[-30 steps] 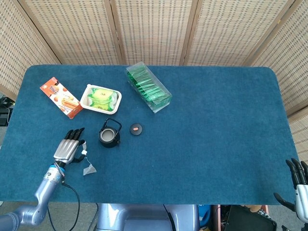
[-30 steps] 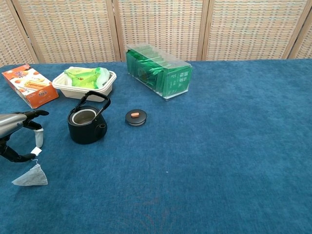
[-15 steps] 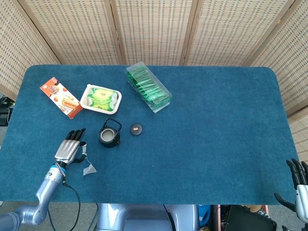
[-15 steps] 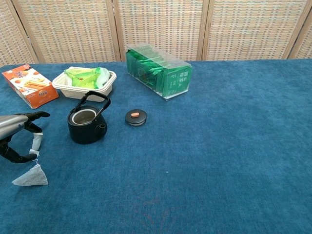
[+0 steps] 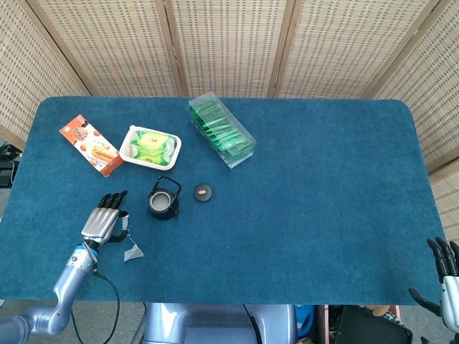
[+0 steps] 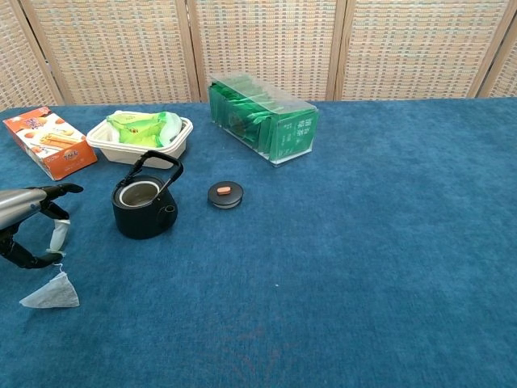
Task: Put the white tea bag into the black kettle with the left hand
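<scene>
Left hand point(image 6: 28, 222) low over the near-left of the worktop point(image 5: 323, 186), fingers curled round and pinching the paper tag point(image 6: 58, 234) of the white tea bag point(image 6: 52, 293). Tag held between thumb and index fingertip; thin string running down from it to the bag. Bag itself lying flat on the blue cloth, just below and in front of the hand, not yet lifted. Forearm reaching in from the lower-left edge, fairly level, palm turned toward the black kettle point(image 6: 145, 200).

Likely trouble from here: grip only on the small tag, so a loose pinch could let it slip out during the lift. Bag hanging from a string, so prone to swing and miss the kettle's mouth, or catch on the raised handle standing over the opening. Mouth narrow, leaving little room for a swaying bag. A careless sweep to the right could also knock the kettle, light as it looks.

Kettle standing upright just right of the hand, lid off, opening clear. Lid point(image 6: 225, 194) with an orange knob resting on the cloth right of the kettle, near but apart. Behind the kettle, a white tray of green food point(image 6: 140, 133); to its left an orange snack box point(image 6: 48, 140); further right a clear case of green sachets point(image 6: 262, 117).

Right hand point(image 5: 446, 276) at the far lower-right corner in the head view, off the worktop's edge, fingers spread, holding nothing.
</scene>
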`<move>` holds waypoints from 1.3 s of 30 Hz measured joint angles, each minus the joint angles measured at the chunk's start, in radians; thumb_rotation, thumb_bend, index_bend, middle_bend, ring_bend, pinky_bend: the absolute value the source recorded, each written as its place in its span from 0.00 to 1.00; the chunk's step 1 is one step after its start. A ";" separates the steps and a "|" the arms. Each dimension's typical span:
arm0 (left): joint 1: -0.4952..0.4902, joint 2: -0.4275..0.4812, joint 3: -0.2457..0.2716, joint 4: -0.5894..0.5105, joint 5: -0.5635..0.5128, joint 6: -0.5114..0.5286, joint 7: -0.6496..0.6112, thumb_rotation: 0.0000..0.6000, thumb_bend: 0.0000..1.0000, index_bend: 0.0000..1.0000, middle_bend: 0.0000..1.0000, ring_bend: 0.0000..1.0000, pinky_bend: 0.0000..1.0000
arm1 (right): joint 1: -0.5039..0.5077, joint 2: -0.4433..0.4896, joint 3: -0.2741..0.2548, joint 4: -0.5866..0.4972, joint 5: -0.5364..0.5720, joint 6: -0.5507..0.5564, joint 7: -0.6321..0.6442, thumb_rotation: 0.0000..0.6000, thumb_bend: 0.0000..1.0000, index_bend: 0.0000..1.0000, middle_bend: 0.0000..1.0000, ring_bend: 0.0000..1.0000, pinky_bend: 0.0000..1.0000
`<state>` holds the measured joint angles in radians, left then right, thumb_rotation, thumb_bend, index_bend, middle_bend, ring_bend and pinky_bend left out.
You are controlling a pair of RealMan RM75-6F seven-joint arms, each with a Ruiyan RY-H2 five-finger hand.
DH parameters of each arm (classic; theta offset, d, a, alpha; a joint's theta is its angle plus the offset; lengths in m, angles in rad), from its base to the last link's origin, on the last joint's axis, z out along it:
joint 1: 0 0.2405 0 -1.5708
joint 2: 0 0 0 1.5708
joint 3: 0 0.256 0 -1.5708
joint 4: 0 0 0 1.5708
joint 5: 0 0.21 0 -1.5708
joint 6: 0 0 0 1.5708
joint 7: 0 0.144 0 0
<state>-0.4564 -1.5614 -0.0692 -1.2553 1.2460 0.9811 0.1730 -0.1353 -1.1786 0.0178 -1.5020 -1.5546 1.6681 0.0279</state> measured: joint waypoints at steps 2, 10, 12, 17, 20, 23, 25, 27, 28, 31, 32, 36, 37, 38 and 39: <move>0.000 -0.002 0.001 0.002 -0.001 -0.002 0.000 1.00 0.44 0.66 0.00 0.00 0.00 | 0.000 0.000 0.000 0.000 0.001 -0.001 0.000 1.00 0.02 0.11 0.14 0.00 0.06; -0.003 -0.004 0.001 0.005 -0.007 -0.006 0.001 1.00 0.47 0.66 0.00 0.00 0.00 | -0.001 0.000 0.001 -0.001 0.001 -0.002 -0.002 1.00 0.02 0.11 0.14 0.00 0.06; -0.004 -0.002 0.000 0.002 -0.006 -0.004 -0.001 1.00 0.48 0.66 0.00 0.00 0.00 | -0.001 0.000 0.000 -0.001 0.001 -0.004 -0.002 1.00 0.02 0.11 0.14 0.00 0.06; -0.003 0.007 -0.003 -0.012 0.001 0.009 -0.009 1.00 0.48 0.66 0.00 0.00 0.00 | 0.000 0.001 0.001 -0.003 0.001 -0.005 -0.003 1.00 0.02 0.11 0.14 0.00 0.06; -0.001 0.020 -0.008 -0.032 0.015 0.032 -0.017 1.00 0.48 0.66 0.00 0.00 0.00 | 0.000 0.000 0.001 -0.002 0.000 -0.006 -0.003 1.00 0.02 0.11 0.14 0.00 0.06; 0.002 0.050 -0.015 -0.079 0.032 0.057 -0.034 1.00 0.48 0.66 0.00 0.00 0.00 | 0.002 -0.001 0.002 -0.002 0.000 -0.008 -0.001 1.00 0.02 0.11 0.14 0.00 0.06; 0.004 0.080 -0.022 -0.125 0.046 0.076 -0.051 1.00 0.48 0.66 0.00 0.00 0.00 | 0.002 -0.002 0.002 -0.001 0.000 -0.007 0.000 1.00 0.02 0.11 0.14 0.00 0.06; 0.005 0.106 -0.029 -0.165 0.056 0.089 -0.069 1.00 0.48 0.66 0.00 0.00 0.00 | 0.002 -0.002 0.002 0.001 -0.001 -0.007 0.001 1.00 0.02 0.11 0.14 0.00 0.06; 0.005 0.125 -0.035 -0.192 0.064 0.097 -0.081 1.00 0.48 0.66 0.00 0.00 0.00 | 0.001 -0.002 0.002 0.002 -0.001 -0.006 0.002 1.00 0.02 0.11 0.14 0.00 0.06; 0.003 0.169 -0.052 -0.253 0.087 0.123 -0.105 1.00 0.48 0.66 0.00 0.00 0.00 | 0.000 -0.004 0.002 0.005 -0.002 -0.004 0.007 1.00 0.02 0.11 0.14 0.00 0.06; 0.002 0.181 -0.058 -0.270 0.094 0.133 -0.110 1.00 0.48 0.66 0.00 0.00 0.00 | 0.000 -0.005 0.002 0.007 -0.002 -0.004 0.009 1.00 0.02 0.11 0.14 0.00 0.06; -0.005 0.221 -0.083 -0.327 0.118 0.165 -0.124 1.00 0.48 0.66 0.00 0.00 0.00 | -0.001 -0.007 0.002 0.011 -0.002 -0.003 0.014 1.00 0.02 0.11 0.14 0.00 0.06; -0.008 0.229 -0.090 -0.340 0.122 0.171 -0.128 1.00 0.48 0.66 0.00 0.00 0.00 | -0.002 -0.008 0.002 0.013 -0.001 -0.003 0.016 1.00 0.02 0.11 0.14 0.00 0.06; -0.011 0.235 -0.095 -0.349 0.125 0.174 -0.129 1.00 0.48 0.66 0.00 0.00 0.00 | -0.002 -0.008 0.002 0.014 -0.001 -0.003 0.018 1.00 0.02 0.11 0.14 0.00 0.06; -0.013 0.238 -0.101 -0.357 0.129 0.179 -0.130 1.00 0.48 0.66 0.00 0.00 0.00 | -0.002 -0.009 0.002 0.015 -0.001 -0.003 0.019 1.00 0.02 0.11 0.14 0.00 0.06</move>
<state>-0.4695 -1.3232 -0.1697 -1.6118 1.3752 1.1600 0.0429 -0.1374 -1.1875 0.0197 -1.4867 -1.5558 1.6656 0.0470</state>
